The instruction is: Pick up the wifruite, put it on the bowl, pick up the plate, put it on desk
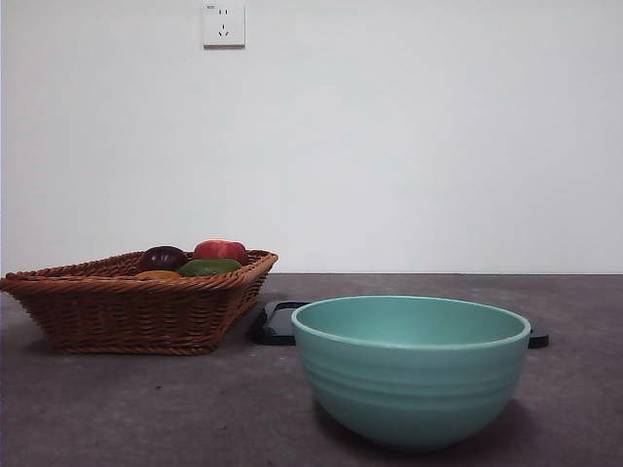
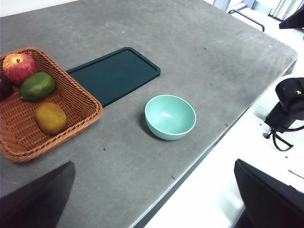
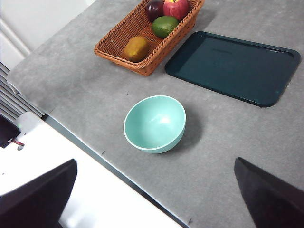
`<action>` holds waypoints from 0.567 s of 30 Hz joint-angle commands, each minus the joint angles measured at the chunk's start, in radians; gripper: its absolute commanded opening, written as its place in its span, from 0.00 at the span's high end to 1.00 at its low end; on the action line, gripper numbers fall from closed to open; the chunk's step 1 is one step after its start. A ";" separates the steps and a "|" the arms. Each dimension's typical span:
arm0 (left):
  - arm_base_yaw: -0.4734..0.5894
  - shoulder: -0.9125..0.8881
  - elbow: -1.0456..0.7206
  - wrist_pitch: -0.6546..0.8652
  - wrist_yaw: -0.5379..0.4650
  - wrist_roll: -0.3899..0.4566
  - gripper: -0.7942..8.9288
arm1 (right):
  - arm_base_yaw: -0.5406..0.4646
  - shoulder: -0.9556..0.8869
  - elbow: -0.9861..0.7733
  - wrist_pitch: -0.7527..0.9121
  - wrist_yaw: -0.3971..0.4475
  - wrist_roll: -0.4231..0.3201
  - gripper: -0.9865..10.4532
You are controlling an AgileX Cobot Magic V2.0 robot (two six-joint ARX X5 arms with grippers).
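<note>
Wifruite [image 2: 50, 118] lies in wicker basket [image 2: 71, 102] beside green fruit [image 2: 37, 86] and red apple [image 2: 19, 68], well away from both grippers. Bowl [image 3: 155, 123] sits empty near desk [image 3: 228, 142] front edge, open desk all round. Dark green tray [image 3: 232, 66] lies flat just beside the basket. Left gripper [image 2: 152, 199] and right gripper [image 3: 156, 199] hover high, jaws spread wide, holding nothing.

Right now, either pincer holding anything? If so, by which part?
Nothing held. Both pincers are open, up off the desk. The wifruite lies in the basket; the bowl is empty.
</note>
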 commanded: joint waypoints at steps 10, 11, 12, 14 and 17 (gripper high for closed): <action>-0.006 0.000 0.014 0.014 0.001 0.011 0.89 | 0.007 -0.003 0.018 0.031 0.001 -0.018 0.90; -0.006 0.000 0.014 0.014 0.001 0.011 0.89 | 0.007 -0.003 0.018 0.035 0.000 -0.018 0.90; -0.006 0.000 0.014 0.013 0.001 0.011 0.89 | 0.007 -0.003 0.018 0.037 0.001 -0.018 0.90; -0.006 0.000 0.014 0.012 0.001 0.011 0.89 | 0.007 -0.003 0.018 0.037 0.001 -0.018 0.90; -0.006 0.000 0.014 0.012 0.001 0.011 0.89 | 0.007 -0.003 0.018 0.037 0.001 -0.018 0.90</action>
